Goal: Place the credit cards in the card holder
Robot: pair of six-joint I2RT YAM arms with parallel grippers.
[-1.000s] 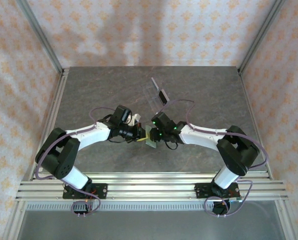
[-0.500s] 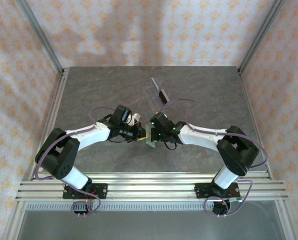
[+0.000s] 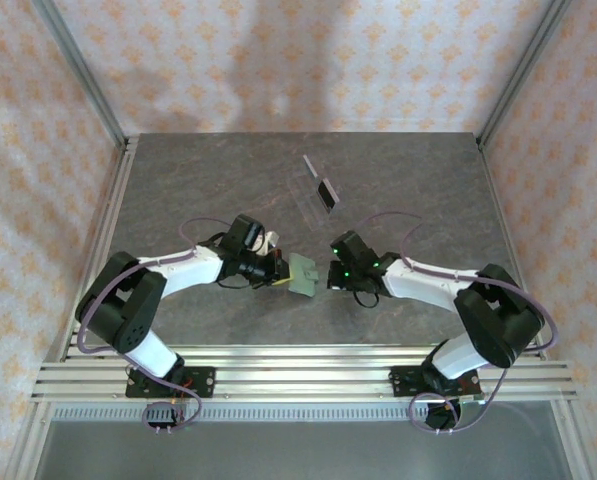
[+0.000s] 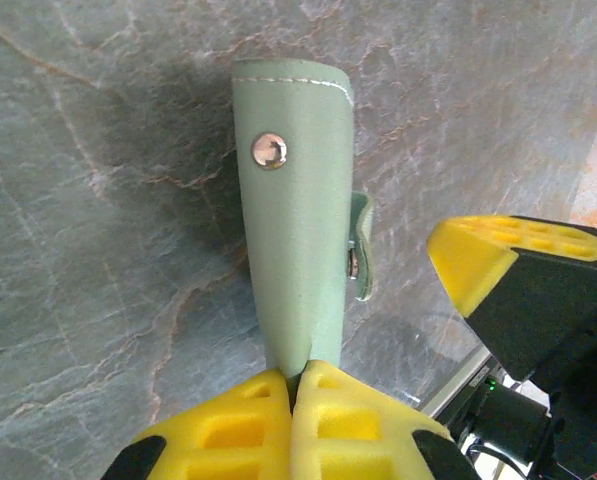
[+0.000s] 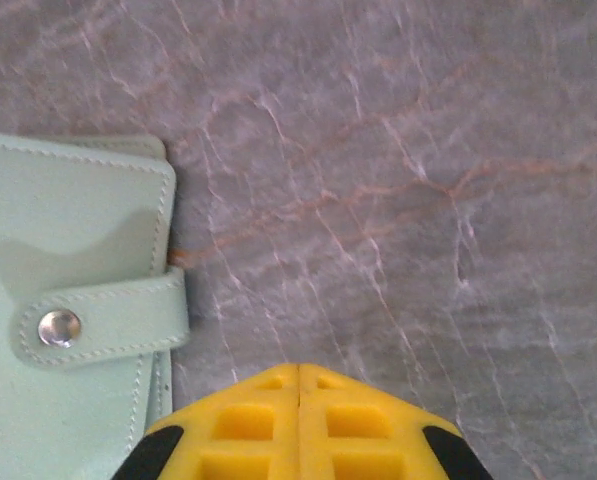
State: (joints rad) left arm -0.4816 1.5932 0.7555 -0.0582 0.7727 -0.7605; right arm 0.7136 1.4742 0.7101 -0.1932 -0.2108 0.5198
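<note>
Backing R gripper [image 3: 329, 277] off to 3 o'clock of holder [image 3: 304, 274], closed, empty; L gripper [image 3: 281, 272] still clamps it, tab [image 5: 103, 320] looks snapped: card prob in.

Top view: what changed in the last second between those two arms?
The right gripper has pulled away from the card holder to the robot's right, leaving a gap, and is shut on nothing. The left gripper stays shut on the card holder in much the same place. The clear stand at the back has not moved.
</note>
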